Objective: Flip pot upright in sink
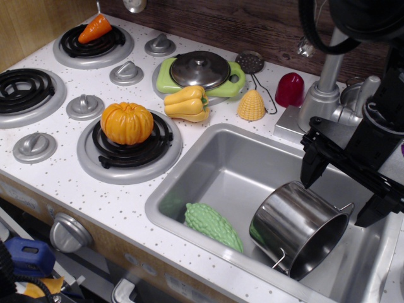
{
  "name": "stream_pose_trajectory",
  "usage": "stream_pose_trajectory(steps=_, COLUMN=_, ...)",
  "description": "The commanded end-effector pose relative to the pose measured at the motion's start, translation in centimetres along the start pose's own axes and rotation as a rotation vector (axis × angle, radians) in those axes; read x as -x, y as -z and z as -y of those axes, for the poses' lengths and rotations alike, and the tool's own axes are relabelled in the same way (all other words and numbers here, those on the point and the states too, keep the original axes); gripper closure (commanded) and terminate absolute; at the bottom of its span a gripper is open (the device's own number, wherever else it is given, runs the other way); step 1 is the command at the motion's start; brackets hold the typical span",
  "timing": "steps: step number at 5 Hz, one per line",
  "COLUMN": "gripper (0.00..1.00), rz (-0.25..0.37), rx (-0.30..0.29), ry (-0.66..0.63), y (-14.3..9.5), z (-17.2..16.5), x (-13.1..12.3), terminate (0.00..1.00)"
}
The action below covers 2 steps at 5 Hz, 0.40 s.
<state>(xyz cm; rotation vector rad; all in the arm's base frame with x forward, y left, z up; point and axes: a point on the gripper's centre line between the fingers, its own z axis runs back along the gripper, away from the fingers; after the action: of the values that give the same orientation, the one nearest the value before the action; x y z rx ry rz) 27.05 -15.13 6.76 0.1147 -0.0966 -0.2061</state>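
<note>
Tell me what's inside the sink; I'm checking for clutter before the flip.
The grey metallic sink holds a shiny steel pot tipped on its side and a bumpy green toy vegetable. The floor beneath both is hidden.

Four burners (129,151), five knobs (85,107), one pot (297,227), one lid (201,69).

I find nothing readable from my station: no words, brand marks, numbers or signs on any surface in this view. The control knobs (84,106) on the speckled countertop (95,196) carry no markings I can make out, and the pot (297,227) lying in the sink (221,170) shows only reflections on its steel.
</note>
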Motion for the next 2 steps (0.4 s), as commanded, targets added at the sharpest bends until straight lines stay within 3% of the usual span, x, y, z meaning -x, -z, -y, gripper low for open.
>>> stream_pose_trajectory(steps=1, gripper=0.00, rz=0.000, rx=0.000, ry=0.000, y=0.00, z=0.00, x=0.00, terminate=0.00)
stream_pose_trajectory(steps=2, gripper=0.00, rz=0.021, rx=-0.055, ry=0.025, y=0.28, z=0.13, x=-0.26, terminate=0.00)
